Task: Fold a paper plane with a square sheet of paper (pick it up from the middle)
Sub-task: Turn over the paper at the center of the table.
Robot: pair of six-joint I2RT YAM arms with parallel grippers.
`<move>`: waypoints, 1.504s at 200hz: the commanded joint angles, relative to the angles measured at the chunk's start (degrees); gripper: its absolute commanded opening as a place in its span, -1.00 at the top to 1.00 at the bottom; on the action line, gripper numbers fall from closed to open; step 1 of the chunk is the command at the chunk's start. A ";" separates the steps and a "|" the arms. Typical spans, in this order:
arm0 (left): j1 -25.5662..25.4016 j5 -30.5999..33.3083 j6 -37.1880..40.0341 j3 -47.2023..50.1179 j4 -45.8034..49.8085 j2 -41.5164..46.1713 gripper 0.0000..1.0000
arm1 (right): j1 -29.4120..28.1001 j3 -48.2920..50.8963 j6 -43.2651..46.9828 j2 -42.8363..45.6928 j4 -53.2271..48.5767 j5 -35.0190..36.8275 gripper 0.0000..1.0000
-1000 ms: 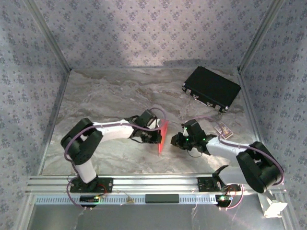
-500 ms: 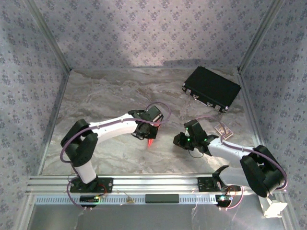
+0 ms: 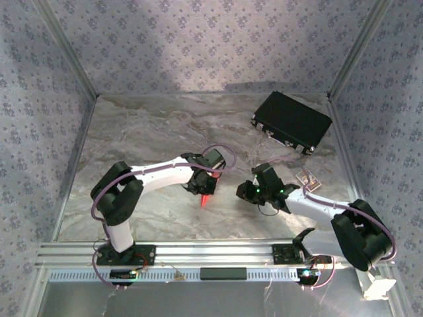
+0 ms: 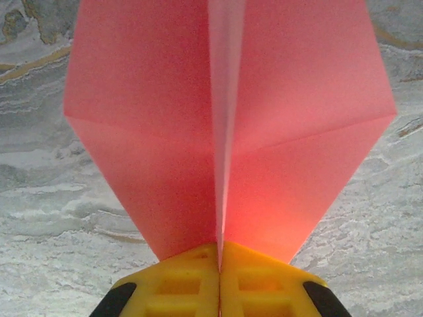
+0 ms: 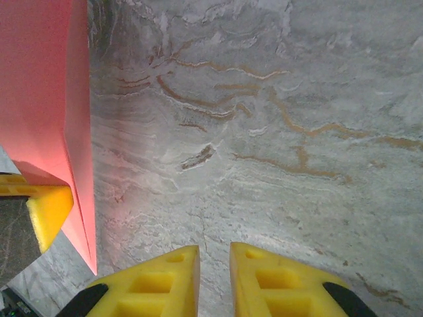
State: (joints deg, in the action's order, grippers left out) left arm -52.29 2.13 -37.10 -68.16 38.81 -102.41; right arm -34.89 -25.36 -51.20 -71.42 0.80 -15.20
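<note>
Left arm stretches forward, left gripper clamped on the creased paper jutting ahead; right gripper, beside it, stands slightly apart, empty.

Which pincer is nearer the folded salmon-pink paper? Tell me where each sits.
Left. The left pincer clamps the folded salmon-pink paper along its centre crease; the right pincer sits beside it, apart, jaws slightly parted around nothing.

You find the folded sheet of paper over the middle of the table, clamped at the near end of the left gripper. The right gripper sits just right of it, apart. The case lies in the far right corner.
</note>
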 commanded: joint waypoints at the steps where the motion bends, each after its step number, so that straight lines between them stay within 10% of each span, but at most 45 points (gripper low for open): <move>1: -0.40 -1.10 -0.24 0.48 0.39 -0.84 0.85 | -0.47 -1.61 0.40 -1.08 -0.63 0.07 0.59; 301: -0.44 -1.12 -2.14 1.87 -2.34 -4.18 0.74 | -0.99 -2.32 0.61 -3.51 0.29 -0.84 0.60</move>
State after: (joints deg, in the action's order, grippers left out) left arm -52.29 0.69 -38.20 -67.20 35.90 -105.67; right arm -35.57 -26.52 -51.20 -74.48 1.04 -15.81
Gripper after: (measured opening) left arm 0.126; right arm 0.202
